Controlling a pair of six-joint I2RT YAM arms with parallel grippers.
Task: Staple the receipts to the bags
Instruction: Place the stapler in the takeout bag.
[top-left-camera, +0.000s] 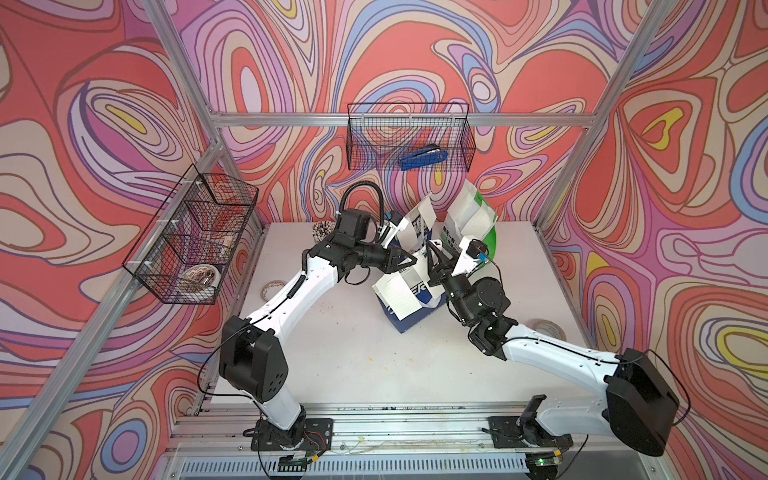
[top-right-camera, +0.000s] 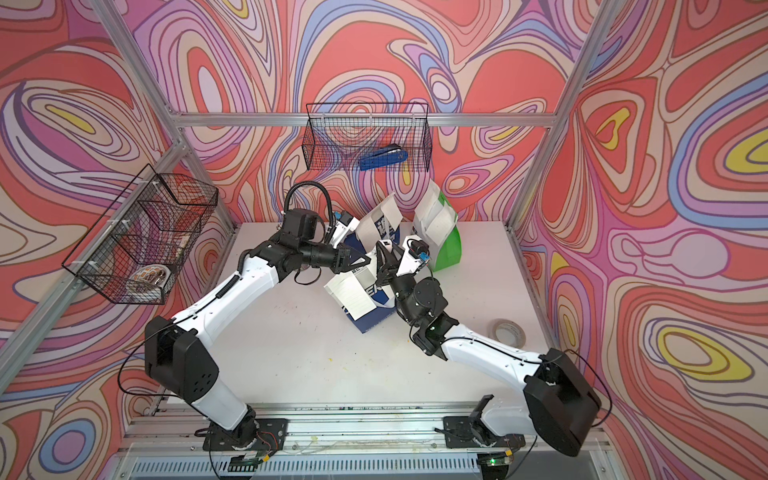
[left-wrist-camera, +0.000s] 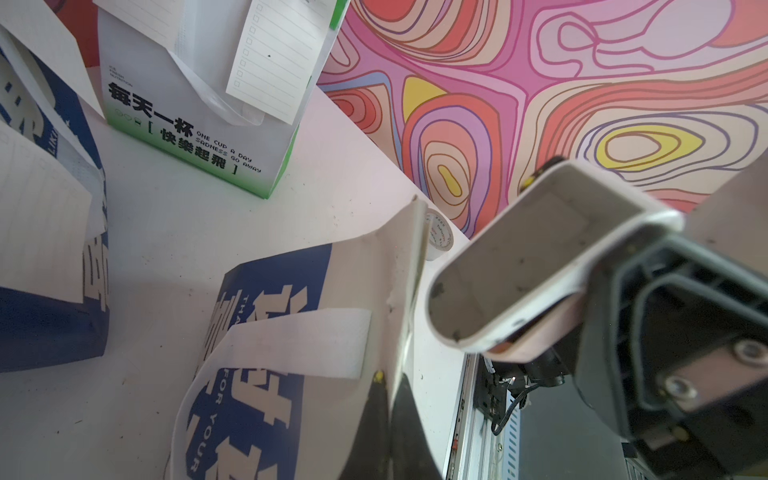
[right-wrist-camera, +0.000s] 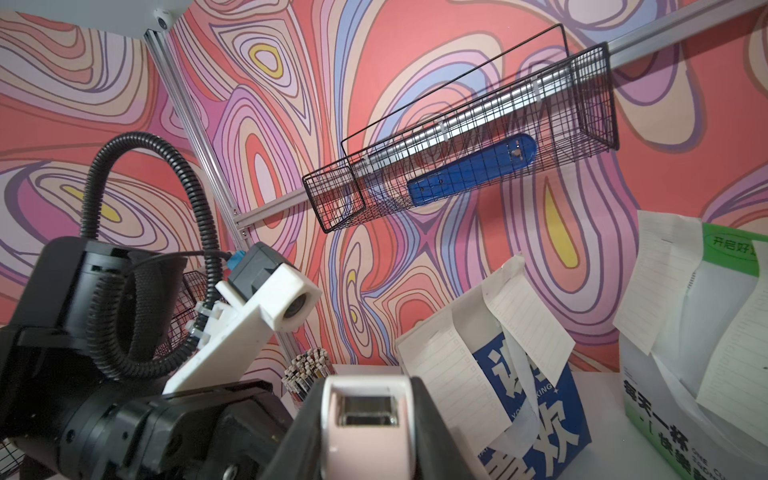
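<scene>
A front blue-white bag (top-left-camera: 409, 320) leans tilted at mid-table with a lined receipt (top-left-camera: 397, 297) lying on its face. My left gripper (left-wrist-camera: 392, 378) is shut on this bag's top edge (left-wrist-camera: 409, 266), beside its white strap handle (left-wrist-camera: 291, 345). My right gripper (right-wrist-camera: 365, 380) is shut on a pink-and-white stapler (right-wrist-camera: 365, 436), whose nose (left-wrist-camera: 519, 282) hovers just off that edge. Behind stand a second blue-white bag (right-wrist-camera: 528, 399) and a green-white bag (right-wrist-camera: 665, 399). Receipts (right-wrist-camera: 449, 374) hang from both of these.
A blue stapler (top-left-camera: 424, 160) lies in the wire basket (top-left-camera: 409, 104) on the back wall. A second wire basket (top-left-camera: 187, 241) hangs on the left wall. A cup of pens (top-left-camera: 322, 230) stands at the back left, and tape rolls (top-left-camera: 548, 330) (top-left-camera: 272, 289) lie on the table.
</scene>
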